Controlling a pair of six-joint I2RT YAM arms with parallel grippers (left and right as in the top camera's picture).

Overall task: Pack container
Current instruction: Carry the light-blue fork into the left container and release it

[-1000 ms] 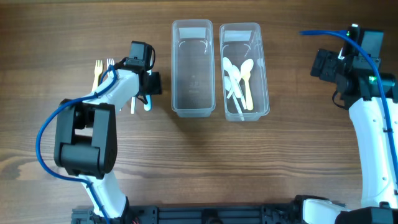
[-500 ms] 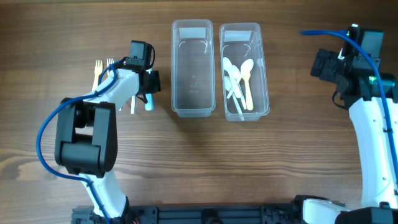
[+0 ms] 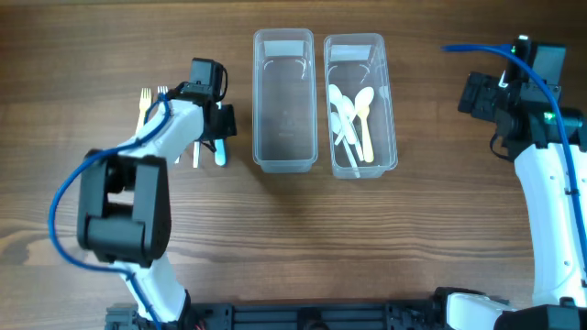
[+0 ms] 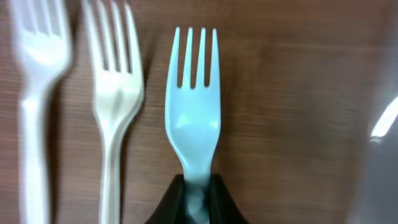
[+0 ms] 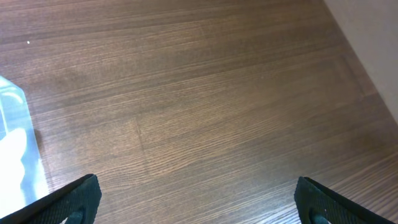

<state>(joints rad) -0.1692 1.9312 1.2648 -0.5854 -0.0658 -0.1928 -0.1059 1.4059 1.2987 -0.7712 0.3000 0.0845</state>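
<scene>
The left gripper (image 4: pixel 196 194) is clenched on the handle of a light blue plastic fork (image 4: pixel 193 118). In the left wrist view the two dark fingers (image 4: pixel 175 200) pinch the neck of the handle from either side, just below the bowl of the fork, and its four tines point straight away from the jaws. Whether the fork lies on the wooden table (image 5: pixel 205 93) or is raised off it cannot be told.

To the left of the jaws, a cream fork (image 4: pixel 117 99) lies alongside the blue one, close but apart from it, tines pointing the same way. Further left of that is a white fork (image 4: pixel 37 68), blurred and cut by the frame edge. To the right of the jaws a clear plastic wall shows at the edge of the view.

From overhead, that wall belongs to an empty clear container (image 3: pixel 284 110) just beside the left gripper, on the side toward the table's middle. A second clear container (image 3: pixel 359 38) stands touching or nearly touching it on the far side and holds several white and cream spoons (image 3: pixel 348 115).

The right gripper (image 5: pixel 198 202) is released, its jaws spread wide, with only bare wood between the fingertips. It hangs well apart from both containers; a corner of the spoon container shows far off to the left of its jaws.
</scene>
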